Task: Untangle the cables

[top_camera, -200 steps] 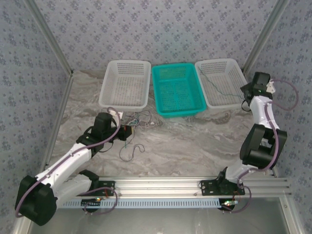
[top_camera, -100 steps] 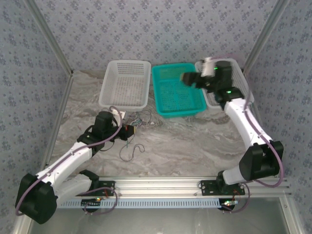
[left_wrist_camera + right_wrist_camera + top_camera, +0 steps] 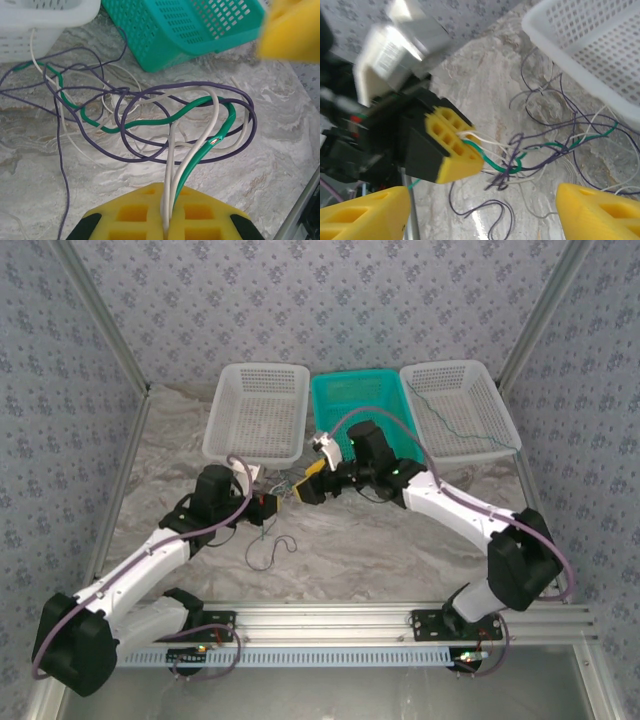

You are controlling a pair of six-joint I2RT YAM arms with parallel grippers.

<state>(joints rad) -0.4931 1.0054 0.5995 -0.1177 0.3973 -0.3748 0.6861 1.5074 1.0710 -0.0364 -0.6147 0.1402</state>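
While L tool (image 3: 167,227) pins three strands, R tool (image 3: 482,210) hovers wide by the knot.
Cables (image 3: 155,121) lie on desk (image 3: 400,540) just before white basket (image 3: 255,448) and teal basket (image 3: 330,405). L grip on green + white wires likely anchors tangle for a pull. Held strands point twd teal basket; tangle's long axis runs along basket fronts.

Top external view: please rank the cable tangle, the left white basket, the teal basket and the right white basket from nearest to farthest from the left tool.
1. cable tangle, right at the left tool.
2. left white basket, just behind.
3. teal basket, back centre.
4. right white basket, far right.
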